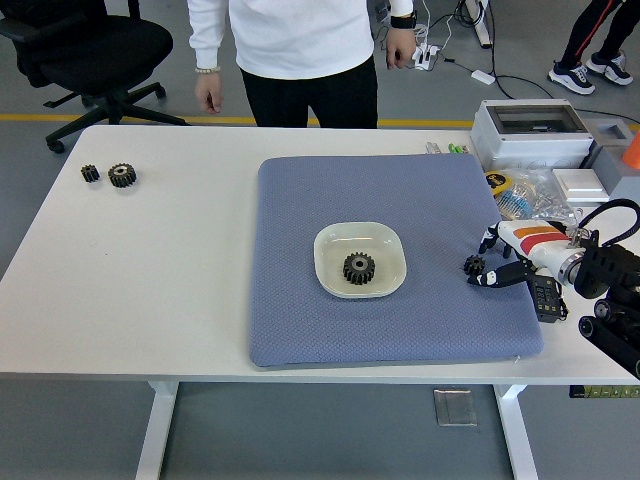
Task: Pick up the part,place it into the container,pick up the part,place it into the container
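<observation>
One gear (359, 267) already lies in the white dish (330, 243) at the middle of the blue mat (300, 320), so you are on the second pick. The small gear (473, 265) rests on the mat near its right edge, and your right hand (510, 258) sits just beside it, fingers (497, 279) spread low around it; you cannot tell whether they touch or grip it. Next, close on that gear, lift it clear, then carry it left over the dish. Two spare gears (111, 175) wait at the counter's (150, 300) far left.
</observation>
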Available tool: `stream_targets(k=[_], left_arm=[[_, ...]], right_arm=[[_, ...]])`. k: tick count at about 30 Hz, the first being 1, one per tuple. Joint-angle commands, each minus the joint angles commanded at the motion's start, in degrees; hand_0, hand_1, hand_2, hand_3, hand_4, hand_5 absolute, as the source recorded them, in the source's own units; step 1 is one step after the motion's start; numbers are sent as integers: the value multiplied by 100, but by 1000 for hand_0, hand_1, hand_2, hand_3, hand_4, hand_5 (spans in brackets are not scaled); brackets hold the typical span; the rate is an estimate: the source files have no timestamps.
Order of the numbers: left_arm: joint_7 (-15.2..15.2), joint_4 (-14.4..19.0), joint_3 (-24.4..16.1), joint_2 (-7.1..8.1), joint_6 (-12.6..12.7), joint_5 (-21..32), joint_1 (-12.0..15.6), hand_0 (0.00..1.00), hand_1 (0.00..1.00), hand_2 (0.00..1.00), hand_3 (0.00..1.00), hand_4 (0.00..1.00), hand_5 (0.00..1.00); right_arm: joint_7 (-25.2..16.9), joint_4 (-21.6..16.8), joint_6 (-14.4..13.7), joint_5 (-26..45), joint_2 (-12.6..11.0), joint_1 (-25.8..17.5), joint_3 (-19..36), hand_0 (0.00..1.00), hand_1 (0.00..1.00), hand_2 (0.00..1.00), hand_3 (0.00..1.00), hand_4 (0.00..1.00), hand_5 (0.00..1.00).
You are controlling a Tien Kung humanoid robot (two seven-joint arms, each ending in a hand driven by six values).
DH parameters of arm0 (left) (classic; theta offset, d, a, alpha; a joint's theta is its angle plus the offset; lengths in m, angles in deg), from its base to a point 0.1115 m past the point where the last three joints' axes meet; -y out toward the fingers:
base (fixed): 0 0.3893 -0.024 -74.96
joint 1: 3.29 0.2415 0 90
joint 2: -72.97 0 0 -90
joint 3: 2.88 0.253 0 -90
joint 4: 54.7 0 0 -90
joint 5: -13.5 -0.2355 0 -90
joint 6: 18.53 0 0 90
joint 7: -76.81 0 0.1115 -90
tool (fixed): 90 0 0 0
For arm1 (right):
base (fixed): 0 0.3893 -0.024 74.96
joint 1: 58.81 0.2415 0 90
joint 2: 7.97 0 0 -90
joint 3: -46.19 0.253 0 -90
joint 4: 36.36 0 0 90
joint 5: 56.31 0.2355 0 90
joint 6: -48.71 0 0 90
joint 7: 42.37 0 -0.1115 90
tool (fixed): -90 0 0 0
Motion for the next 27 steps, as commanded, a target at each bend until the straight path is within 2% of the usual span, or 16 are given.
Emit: stream_targets(k=[11,27], left_arm=[[-58,0,-4,0,-12,-44,11,648,619,713,578,689,591],[-71,0,11,0,-26,-54,-7,650,622,715,578,694,598]], right_arm=[[-77,18,-191,66,51,-51,-52,205,421,498,493,884,476],[-104,46,-363,160,92,-68,-110,181,392,472,486,843,467]])
